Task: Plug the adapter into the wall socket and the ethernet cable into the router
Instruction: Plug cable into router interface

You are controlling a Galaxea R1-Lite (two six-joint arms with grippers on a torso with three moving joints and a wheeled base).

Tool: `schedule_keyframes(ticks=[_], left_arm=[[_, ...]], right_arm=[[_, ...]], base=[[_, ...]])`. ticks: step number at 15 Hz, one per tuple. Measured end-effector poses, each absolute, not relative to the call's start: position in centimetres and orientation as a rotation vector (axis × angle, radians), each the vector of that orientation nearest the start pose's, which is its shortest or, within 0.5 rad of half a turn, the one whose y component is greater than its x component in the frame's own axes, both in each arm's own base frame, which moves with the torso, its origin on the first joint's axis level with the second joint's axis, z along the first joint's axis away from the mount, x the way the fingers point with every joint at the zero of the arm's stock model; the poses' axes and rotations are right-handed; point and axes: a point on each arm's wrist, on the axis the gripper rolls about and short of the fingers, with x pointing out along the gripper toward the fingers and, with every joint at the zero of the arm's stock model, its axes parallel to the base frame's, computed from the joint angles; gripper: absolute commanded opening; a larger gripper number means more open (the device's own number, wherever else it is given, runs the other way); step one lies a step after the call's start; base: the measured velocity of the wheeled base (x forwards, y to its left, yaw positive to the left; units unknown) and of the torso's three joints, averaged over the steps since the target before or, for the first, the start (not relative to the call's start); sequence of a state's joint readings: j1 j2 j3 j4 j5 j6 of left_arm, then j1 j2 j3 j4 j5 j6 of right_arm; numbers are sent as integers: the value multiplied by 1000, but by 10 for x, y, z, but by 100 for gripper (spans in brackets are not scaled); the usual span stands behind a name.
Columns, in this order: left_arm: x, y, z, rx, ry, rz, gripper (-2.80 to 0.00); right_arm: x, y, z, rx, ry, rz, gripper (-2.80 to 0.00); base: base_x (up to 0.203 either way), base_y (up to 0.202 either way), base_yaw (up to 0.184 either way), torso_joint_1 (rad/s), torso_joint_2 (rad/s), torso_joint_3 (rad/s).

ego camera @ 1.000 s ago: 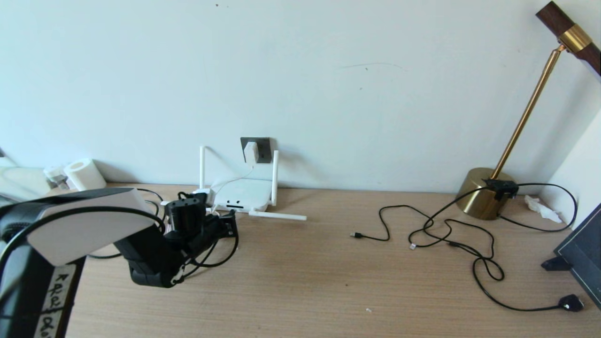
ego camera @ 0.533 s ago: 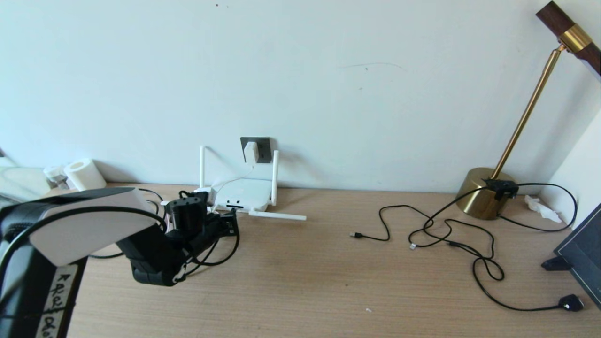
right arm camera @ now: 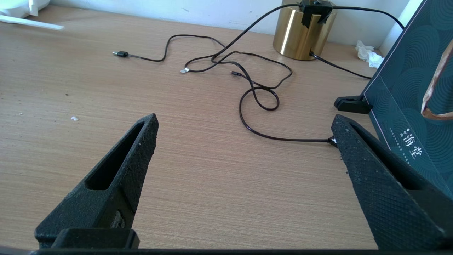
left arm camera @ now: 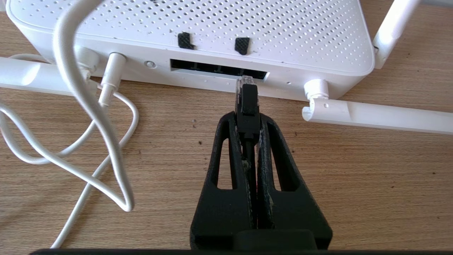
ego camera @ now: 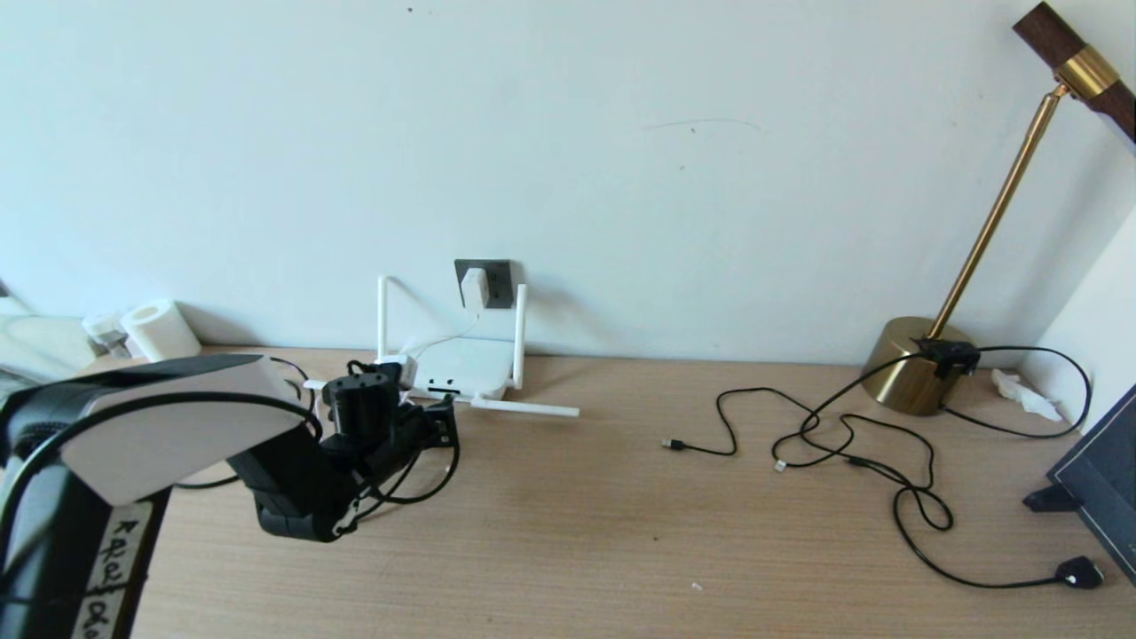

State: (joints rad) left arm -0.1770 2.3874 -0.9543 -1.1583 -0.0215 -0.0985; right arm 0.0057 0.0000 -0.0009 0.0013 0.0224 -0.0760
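I see a brass lamp base [ego camera: 914,366] well off to the right of the pincer, thin black cables [ego camera: 843,444] sprawling on the table [ego camera: 577,532] between, and a paper roll [ego camera: 160,328] behind it on the left.

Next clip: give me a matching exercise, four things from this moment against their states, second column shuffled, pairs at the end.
Things:
1. adapter
2. ethernet cable
3. right claw
4. lamp base

States:
A. clamped in the shut left claw, clear plug tip at the router port row
B. open, holding nothing, above bare table
C. seated in the wall socket
D. brass, standing at the wall on the robot's right

Pairs: 1-C, 2-A, 3-B, 4-D
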Motion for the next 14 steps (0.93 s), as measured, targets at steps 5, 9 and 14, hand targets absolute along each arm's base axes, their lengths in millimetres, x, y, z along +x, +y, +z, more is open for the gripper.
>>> schedule_keyframes(ticks=[5,9,14], left_arm=[[409,-75,15,-76,284,-185,-280],[409,-75,16,-76,282,-186,-280],[409,-74,16,-77,281,-185,-280]], right_arm=[[-23,0,76,-76,0,28,0],[-23,0,76,-76,0,28,0],[-23,0,76,-76,-1,28,0]], base=[[0,0,0,0,0,0],[0,0,0,0,0,0],[0,0,0,0,0,0]])
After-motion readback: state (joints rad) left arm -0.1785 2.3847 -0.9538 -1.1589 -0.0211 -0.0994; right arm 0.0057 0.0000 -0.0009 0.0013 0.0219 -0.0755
